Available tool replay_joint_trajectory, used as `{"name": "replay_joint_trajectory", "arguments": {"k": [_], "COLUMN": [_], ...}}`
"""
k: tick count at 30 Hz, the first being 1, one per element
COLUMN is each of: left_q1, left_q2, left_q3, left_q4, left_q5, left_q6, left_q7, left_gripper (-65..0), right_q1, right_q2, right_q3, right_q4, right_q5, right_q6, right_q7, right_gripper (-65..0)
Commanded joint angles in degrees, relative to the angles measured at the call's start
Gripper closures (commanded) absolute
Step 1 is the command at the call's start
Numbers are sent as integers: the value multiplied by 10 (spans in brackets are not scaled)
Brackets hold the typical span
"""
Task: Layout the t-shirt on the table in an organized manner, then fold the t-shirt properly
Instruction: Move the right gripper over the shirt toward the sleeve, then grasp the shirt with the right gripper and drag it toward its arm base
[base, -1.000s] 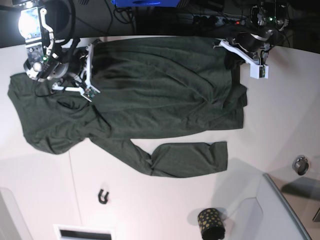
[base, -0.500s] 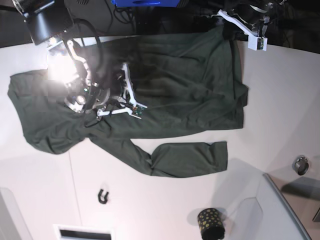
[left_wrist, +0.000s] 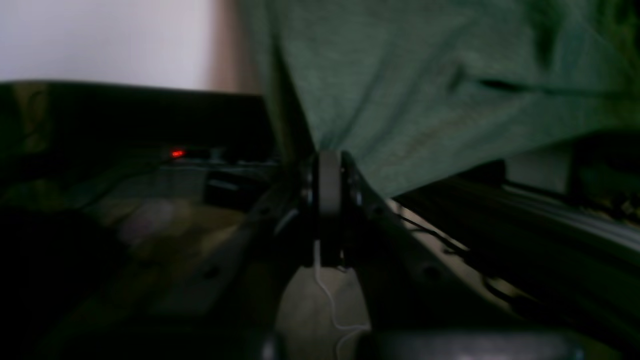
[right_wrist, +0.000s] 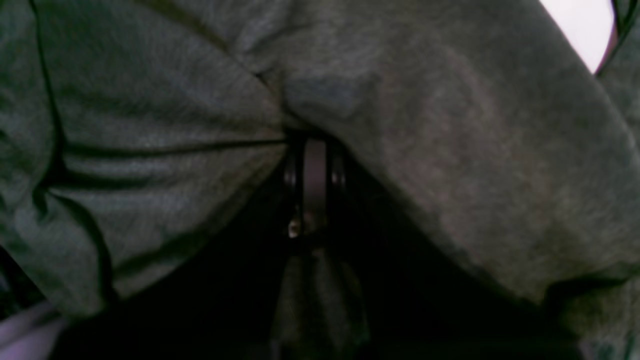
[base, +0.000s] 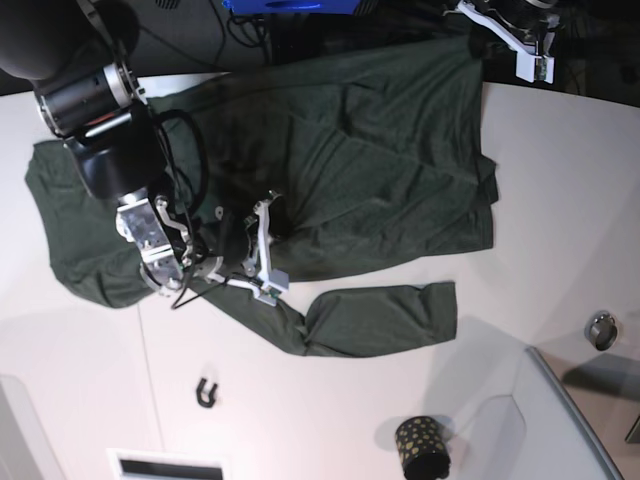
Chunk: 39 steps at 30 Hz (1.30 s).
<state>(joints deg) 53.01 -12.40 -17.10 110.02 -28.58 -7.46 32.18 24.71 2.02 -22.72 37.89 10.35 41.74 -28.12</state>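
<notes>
Shirt (base: 350, 170) spread crumpled across the far half of the table (base: 560, 200), one sleeve trailing toward the near side. Left claw (left_wrist: 327, 172) clamped on an edge of the shirt at the far edge of the table, cloth hanging taut from it. Right claw (right_wrist: 314, 175) shut on a bunched fold mid-shirt. Thin jersey: light, limp, no stiffness, likely to sag and wrinkle between grips. Best held at hem corners or shoulder seams, pulled apart to flatten.
</notes>
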Motion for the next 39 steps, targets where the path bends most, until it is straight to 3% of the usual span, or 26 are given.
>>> {"name": "replay_joint_trajectory", "arguments": {"k": [1,4,5,11,21,25,28,31,32,39], "left_q1": [8,5,5,-8,-38,-79,-104,-126,-131,-149], "left_q2": [-4,-4,-4,-4,-4,1,22,30,33,41], "left_q3": [-13,-38,-43,-45,-45,-37,-25,-14,-14,-13], "left_q4": [7,7,7,6,0,-10,-19,-47,-54,-61], "left_q5": [-1,-1,-1,-1,0,74,158,218,222,220], "left_q6": [-1,-1,-1,-1,-1,-1,-1,-2,-3,-4], "left_q7": [-8,-8,-8,-8,-8,-7,-7,-7,-7,-8], "left_gripper": [0,0,0,0,0,0,0,0,0,0], "right_q1": [12,32,40,80,90,89,58,-3,-18,-105], "right_q2": [4,-1,-2,-2,17,15,18,23,25,27], "right_q3": [2,1,1,2,2,3,43,76,79,77], "right_q4": [-13,-38,-47,-85,-84,-80,2,185,234,504], "right_q5": [-31,-32,-31,-30,-30,-29,-29,-32,-32,-30], "right_q6": [-19,-108,-124,-173,-284,-348,-335,-258,-246,-231], "right_q7": [-8,23,29,38,63,64,24,-74,-101,-256], "right_gripper": [-14,-14,-14,-14,-14,-14,0,0,0,-2]}}
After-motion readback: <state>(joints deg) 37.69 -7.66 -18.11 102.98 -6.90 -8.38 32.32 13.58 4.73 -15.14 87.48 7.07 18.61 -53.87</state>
